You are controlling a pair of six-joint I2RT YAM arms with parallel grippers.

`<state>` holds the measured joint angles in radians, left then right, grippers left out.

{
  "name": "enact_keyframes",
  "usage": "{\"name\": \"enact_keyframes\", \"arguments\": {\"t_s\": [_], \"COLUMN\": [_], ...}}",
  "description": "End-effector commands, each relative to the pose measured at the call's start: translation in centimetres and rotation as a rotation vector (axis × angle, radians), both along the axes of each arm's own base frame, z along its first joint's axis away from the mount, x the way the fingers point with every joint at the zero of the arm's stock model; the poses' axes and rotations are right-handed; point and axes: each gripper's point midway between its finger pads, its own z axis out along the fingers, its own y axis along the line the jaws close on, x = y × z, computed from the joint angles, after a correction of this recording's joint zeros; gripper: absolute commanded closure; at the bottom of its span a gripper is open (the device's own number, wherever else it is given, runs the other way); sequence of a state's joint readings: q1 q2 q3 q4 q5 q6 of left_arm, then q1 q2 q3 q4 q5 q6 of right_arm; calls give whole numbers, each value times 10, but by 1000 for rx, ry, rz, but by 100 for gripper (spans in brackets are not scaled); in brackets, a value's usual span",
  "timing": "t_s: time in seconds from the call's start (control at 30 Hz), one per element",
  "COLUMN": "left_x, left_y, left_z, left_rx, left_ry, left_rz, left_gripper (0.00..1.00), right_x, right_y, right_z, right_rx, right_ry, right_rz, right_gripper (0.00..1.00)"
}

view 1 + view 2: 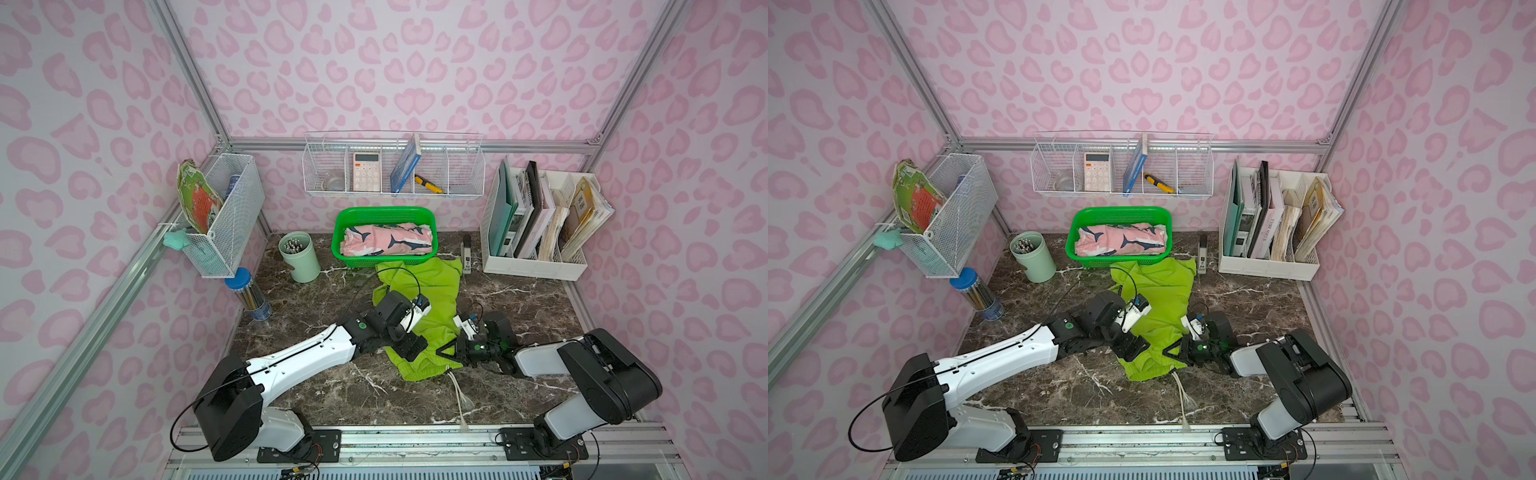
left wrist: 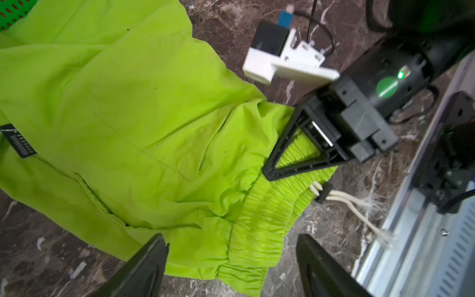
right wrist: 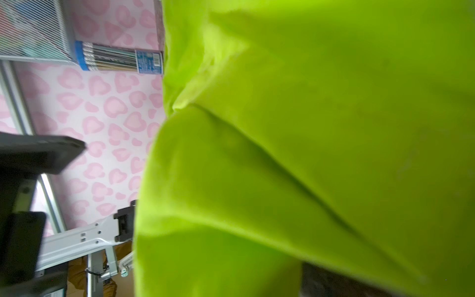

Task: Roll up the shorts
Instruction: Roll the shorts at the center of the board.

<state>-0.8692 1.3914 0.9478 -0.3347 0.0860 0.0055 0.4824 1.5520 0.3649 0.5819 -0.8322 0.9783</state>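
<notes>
Lime shorts [image 2: 128, 102], black label [image 2: 19, 140] lettering unreadable, right tool [image 2: 268, 171] pinching waistband [image 2: 259, 231]

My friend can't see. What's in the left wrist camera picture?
The lime green shorts lie spread on a dark marble table, and the right hand pinches their stretchy waistband. The left hand hangs open over the waist edge, and a white drawstring trails off nearby.

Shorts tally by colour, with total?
pink shark-print shorts, in the green basket: 1
lime green shorts, on the table: 1
Total: 2
</notes>
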Motion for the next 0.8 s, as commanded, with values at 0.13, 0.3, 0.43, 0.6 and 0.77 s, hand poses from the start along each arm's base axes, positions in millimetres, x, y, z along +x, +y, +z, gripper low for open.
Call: {"name": "enact_keyframes", "arguments": {"t_s": [0.13, 0.3, 0.43, 0.6, 0.77], "left_x": [-8, -18, -15, -2, 1], "left_y": [-29, -38, -48, -51, -54], "left_z": [1, -11, -11, -30, -46], "left_rx": [100, 156, 158, 255, 293], "left_ry": [-353, -437, -562, -654, -658], "left_rz": [-166, -227, -212, -207, -216], "left_gripper": [1, 1, 1, 1, 1], "right_x": [13, 10, 11, 10, 9], "right_y": [9, 6, 5, 5, 3], "right_z": [29, 29, 29, 30, 30], "right_rx": [68, 74, 79, 102, 108], "right_ry": [-42, -36, -36, -31, -29], "right_rz": [-8, -20, -21, -19, -22], "right_gripper": [100, 100, 100, 100, 100]}}
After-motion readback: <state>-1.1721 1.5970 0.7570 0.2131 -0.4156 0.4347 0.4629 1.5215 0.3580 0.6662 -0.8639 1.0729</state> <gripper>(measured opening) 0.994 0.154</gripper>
